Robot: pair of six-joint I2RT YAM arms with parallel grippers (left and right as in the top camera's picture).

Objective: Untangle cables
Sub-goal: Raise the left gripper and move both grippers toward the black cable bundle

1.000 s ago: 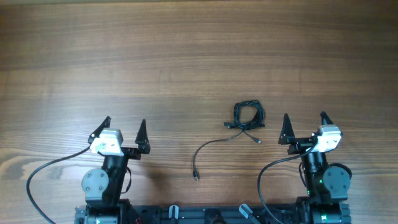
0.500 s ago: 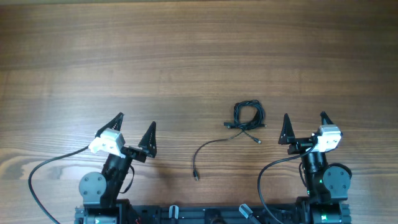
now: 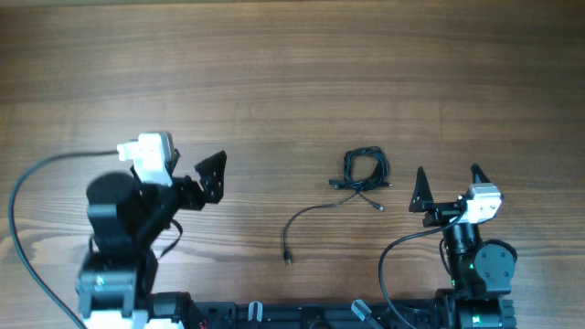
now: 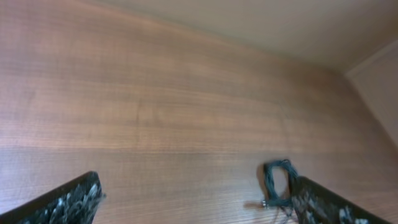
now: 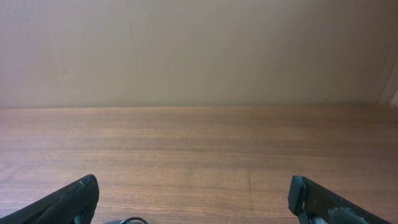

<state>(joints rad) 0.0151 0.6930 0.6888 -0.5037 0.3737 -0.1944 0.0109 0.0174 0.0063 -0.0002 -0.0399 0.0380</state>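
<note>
The step in hand looks like the approach: nothing is gripped yet, and untangling has not begun. The cables [image 3: 366, 170] lie on the worktop [image 3: 274, 64], right of centre. Most are wound into a small knotted bundle [image 3: 366, 166] with short plug ends poking out below it. One cord [image 3: 309, 216] curves away from the bundle's lower edge towards the robot and ends in a plug.

The left hand [image 3: 196, 164] is raised over the worktop's left part, well apart from the cables, its fingers spread wide and holding nothing. Its wrist view shows the bundle [image 4: 277, 179] ahead, close by the right finger. The right hand [image 3: 448, 174] sits near its base, just right of the bundle, fingers likewise wide apart and empty.

The next move probably calls for one hand to pin or pinch the bundle while the other takes the cord's free end and draws it out.

Nothing else lies on the worktop to block either reach. The arm wires [image 3: 388, 265] hang by the bases, clear of the cables.
</note>
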